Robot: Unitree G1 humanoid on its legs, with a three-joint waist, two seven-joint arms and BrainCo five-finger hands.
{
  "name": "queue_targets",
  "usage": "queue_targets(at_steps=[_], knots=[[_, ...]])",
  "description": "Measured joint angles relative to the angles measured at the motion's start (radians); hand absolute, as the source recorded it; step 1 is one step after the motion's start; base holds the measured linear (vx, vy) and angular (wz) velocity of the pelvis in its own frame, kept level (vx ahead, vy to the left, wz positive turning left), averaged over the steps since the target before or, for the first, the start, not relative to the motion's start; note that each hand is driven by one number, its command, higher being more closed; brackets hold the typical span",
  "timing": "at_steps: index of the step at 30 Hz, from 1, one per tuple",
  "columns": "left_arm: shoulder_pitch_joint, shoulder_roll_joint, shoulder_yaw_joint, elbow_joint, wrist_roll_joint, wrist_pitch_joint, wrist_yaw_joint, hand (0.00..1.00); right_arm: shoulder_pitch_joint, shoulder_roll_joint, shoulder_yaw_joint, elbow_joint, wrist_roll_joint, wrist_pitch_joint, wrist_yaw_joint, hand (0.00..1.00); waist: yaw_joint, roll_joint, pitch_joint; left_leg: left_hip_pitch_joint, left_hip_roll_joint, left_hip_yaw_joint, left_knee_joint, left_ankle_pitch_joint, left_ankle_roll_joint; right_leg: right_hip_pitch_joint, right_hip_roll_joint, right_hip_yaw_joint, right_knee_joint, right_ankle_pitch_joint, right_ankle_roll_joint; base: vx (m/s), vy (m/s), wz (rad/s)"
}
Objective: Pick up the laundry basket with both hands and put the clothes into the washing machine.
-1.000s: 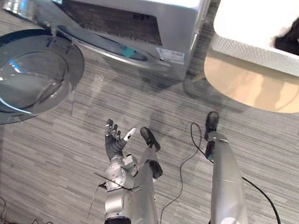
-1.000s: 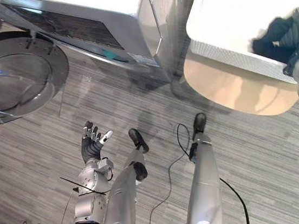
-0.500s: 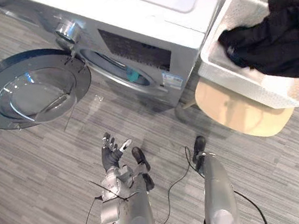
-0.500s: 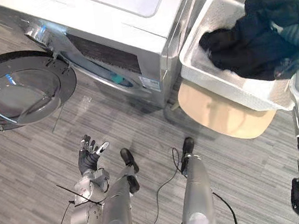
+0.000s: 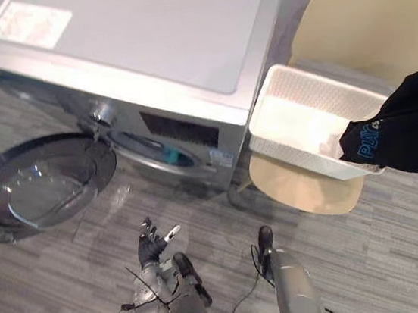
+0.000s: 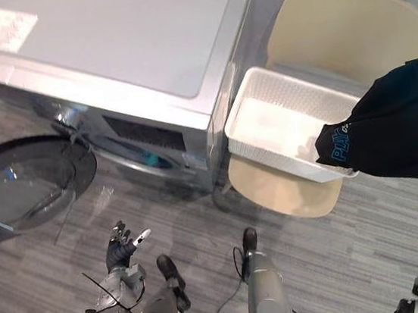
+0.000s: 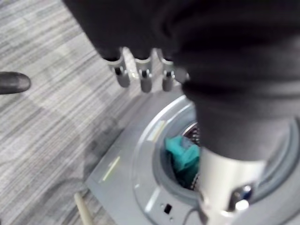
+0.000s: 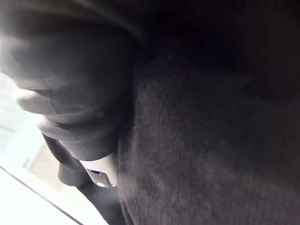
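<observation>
The white laundry basket (image 5: 293,115) sits on a beige chair (image 5: 360,23) to the right of the silver washing machine (image 5: 142,50). A black garment (image 5: 411,128) hangs in the air over the basket's right end, and my right hand (image 8: 79,131) is shut on it, dark cloth pressed all along it. The machine's round door (image 5: 37,189) is swung open to the left. Inside the drum lies a teal cloth (image 7: 180,157). My left hand (image 5: 153,247) is held low in front of the machine, fingers (image 7: 140,79) straight and holding nothing.
The basket's left half shows bare white bottom. Grey plank floor (image 5: 374,258) spreads in front of the machine and the chair. The open door takes up the floor space at the left.
The camera has shifted, so the machine's top and the whole chair now show. The black garment has come up out of the basket toward the right. The left hand stays open in place.
</observation>
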Motion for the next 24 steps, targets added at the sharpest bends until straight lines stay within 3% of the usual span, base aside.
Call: queue_targets(at_steps=[6,12,15,24], knots=[[0.0,-0.014,0.028,0.024,0.037,0.001,-0.013,0.0,0.137,0.235,0.003,-0.163,0.1,-0.035,0.038,1.0,-0.015,0.003,-0.1,0.084,0.001,0.017,-0.021,-0.031,-0.011,0.09,0.016,0.011,-0.068,0.008,0.013,0.09,0.045,-0.12],[0.055,-0.044,0.031,0.043,0.038,0.017,-0.011,0.0,0.314,0.449,0.155,-0.263,0.213,-0.046,0.11,1.0,-0.018,0.011,-0.18,0.151,0.0,0.051,-0.02,-0.061,-0.017,0.172,0.029,0.037,-0.152,0.042,0.024,0.04,0.042,-0.16],[0.072,-0.058,0.031,0.065,0.041,0.022,-0.011,0.0,0.364,0.512,0.245,-0.263,0.265,-0.045,0.154,1.0,-0.013,0.01,-0.2,0.181,-0.005,0.068,-0.02,-0.073,-0.02,0.204,0.03,0.055,-0.183,0.058,0.029,0.02,0.032,-0.14],[0.102,-0.063,0.025,0.081,0.046,0.023,-0.009,0.0,0.485,0.588,0.504,-0.298,0.405,-0.04,0.236,1.0,-0.001,0.005,-0.224,0.204,-0.029,0.087,0.041,-0.125,0.005,0.233,-0.003,0.092,-0.18,0.07,0.047,-0.01,0.038,-0.08]])
